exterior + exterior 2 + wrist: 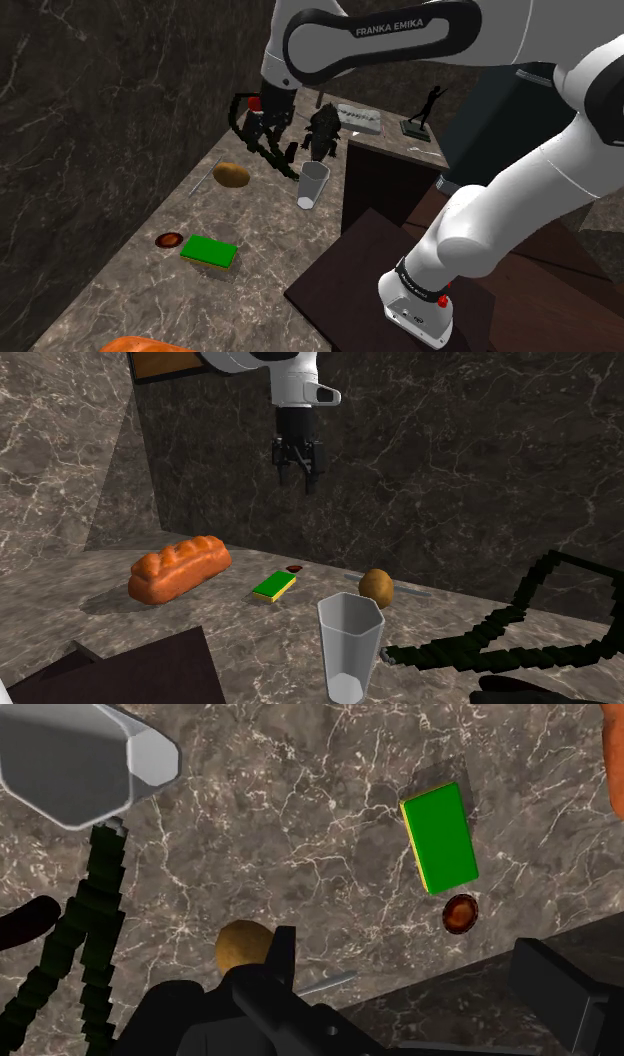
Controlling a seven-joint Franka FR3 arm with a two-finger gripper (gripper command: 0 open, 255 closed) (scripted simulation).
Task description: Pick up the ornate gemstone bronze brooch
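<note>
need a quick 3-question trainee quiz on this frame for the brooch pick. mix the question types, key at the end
1. True or false: the gripper clasps the brooch.
2. Which thing lies closest to the brooch on the counter? A) the orange loaf B) the green block C) the clear cup
3. Fill in: in the wrist view the gripper's two fingers stand ____ (apart / together).

Key:
1. False. The gripper hangs above the counter with nothing between its fingers.
2. B
3. apart
</note>
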